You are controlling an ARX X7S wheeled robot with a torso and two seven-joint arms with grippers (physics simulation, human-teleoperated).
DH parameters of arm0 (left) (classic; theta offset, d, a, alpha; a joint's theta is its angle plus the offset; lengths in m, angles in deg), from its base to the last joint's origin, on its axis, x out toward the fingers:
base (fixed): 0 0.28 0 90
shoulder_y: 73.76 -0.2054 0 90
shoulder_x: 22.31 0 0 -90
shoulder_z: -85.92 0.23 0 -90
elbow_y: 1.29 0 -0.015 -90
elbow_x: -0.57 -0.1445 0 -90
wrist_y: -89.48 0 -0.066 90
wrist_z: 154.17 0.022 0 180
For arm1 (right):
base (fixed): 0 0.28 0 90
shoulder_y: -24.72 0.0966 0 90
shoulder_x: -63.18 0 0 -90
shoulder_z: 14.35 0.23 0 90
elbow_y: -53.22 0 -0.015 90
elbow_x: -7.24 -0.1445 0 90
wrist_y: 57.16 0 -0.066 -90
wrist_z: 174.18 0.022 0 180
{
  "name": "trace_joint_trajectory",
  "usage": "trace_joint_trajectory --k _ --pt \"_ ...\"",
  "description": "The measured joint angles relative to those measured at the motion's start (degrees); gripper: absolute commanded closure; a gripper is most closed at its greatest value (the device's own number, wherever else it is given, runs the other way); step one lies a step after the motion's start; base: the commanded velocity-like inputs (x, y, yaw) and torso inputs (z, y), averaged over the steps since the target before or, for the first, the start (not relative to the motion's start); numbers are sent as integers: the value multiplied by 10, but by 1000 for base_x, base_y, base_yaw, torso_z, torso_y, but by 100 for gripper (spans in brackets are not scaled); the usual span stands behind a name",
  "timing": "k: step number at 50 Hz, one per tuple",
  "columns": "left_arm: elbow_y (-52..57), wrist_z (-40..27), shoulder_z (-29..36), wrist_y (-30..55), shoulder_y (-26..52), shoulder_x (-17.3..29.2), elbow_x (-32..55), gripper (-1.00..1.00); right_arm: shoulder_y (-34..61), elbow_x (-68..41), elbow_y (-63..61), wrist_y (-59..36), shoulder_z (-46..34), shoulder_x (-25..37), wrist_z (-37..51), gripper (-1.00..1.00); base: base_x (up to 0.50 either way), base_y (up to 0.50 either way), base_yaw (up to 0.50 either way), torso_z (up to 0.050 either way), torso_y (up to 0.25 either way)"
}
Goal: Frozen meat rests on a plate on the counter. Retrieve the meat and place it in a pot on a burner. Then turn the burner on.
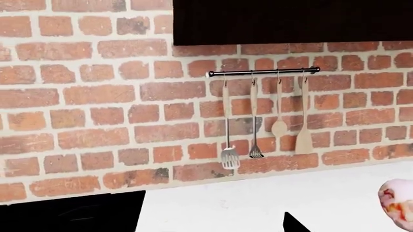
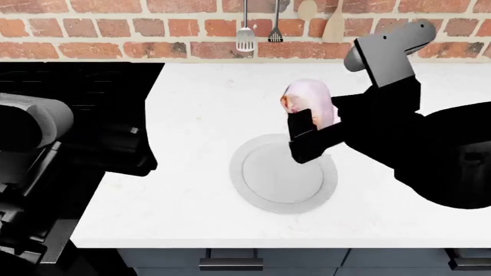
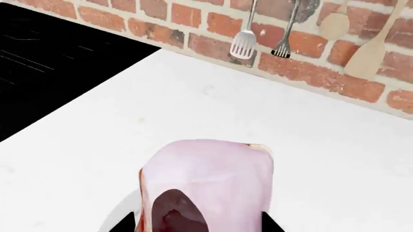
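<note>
The meat point(image 2: 309, 99), a pale-pink lump with a reddish edge, is held in my right gripper point(image 2: 313, 125), which is shut on it and holds it above the far rim of the plate point(image 2: 265, 198). The round light-grey plate lies bare on the white counter point(image 2: 192, 115). In the right wrist view the meat point(image 3: 213, 179) fills the space between the black fingertips point(image 3: 272, 225). My left gripper point(image 1: 213, 228) is open and empty, with the counter showing between its jaws and the meat point(image 1: 397, 200) off to one side. The pot is out of view.
A black stove top point(image 2: 77, 86) lies left of the counter, where my left arm point(image 2: 31, 123) sits. A rail of hanging utensils point(image 2: 245, 37) is on the brick wall behind. Blue-grey cabinets with black handles point(image 2: 230, 263) are below the counter's front edge.
</note>
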Motion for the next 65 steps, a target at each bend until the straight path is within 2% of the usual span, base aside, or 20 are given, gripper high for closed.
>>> trace_joint_trajectory --k 9,29,65 --pt "-6 -11 -9 1 24 26 16 -100 17 16 -12 17 23 1 -9 100 0 0 0 0 0" --pt "-19 -14 -20 2 49 57 11 -100 33 49 -20 30 32 0 -39 100 65 500 0 0 1" --pt "-18 -19 -18 -7 46 69 14 -100 34 41 -34 36 23 7 -47 100 80 500 0 0 1"
